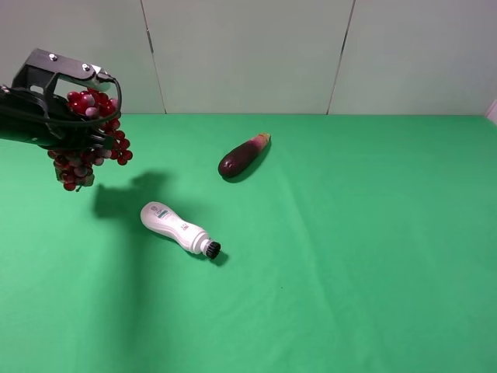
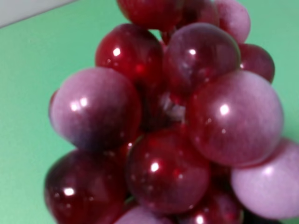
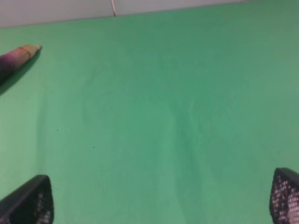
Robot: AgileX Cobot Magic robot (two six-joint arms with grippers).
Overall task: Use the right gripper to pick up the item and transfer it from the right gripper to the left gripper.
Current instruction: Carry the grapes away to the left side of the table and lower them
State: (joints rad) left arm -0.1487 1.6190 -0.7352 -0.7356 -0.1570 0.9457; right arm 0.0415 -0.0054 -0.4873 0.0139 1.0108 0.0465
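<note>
The left hand (image 1: 74, 116) is pinching the bunch of grapes (image 1: 89, 140) and holds it in the air over the far left of the green counter (image 1: 349, 256), clear of the surface. The right hand (image 3: 161, 196) is spread wide with nothing between its two mesh-faced fingertips (image 3: 32, 200); it looks down on bare counter, with only the stem end of the eggplant (image 1: 244, 155) at the edge of its view. It does not appear in the high view.

Judged from this, the handover is done. What remains is to set the fruit down gently and release it, since the bunch dangles loosely below the jaws and could swing.

Close up, the grapes are round, glossy and dark red, some paler pink, each with a bright highlight. A white bottle-shaped device (image 1: 177, 228) lies near the eggplant.
</note>
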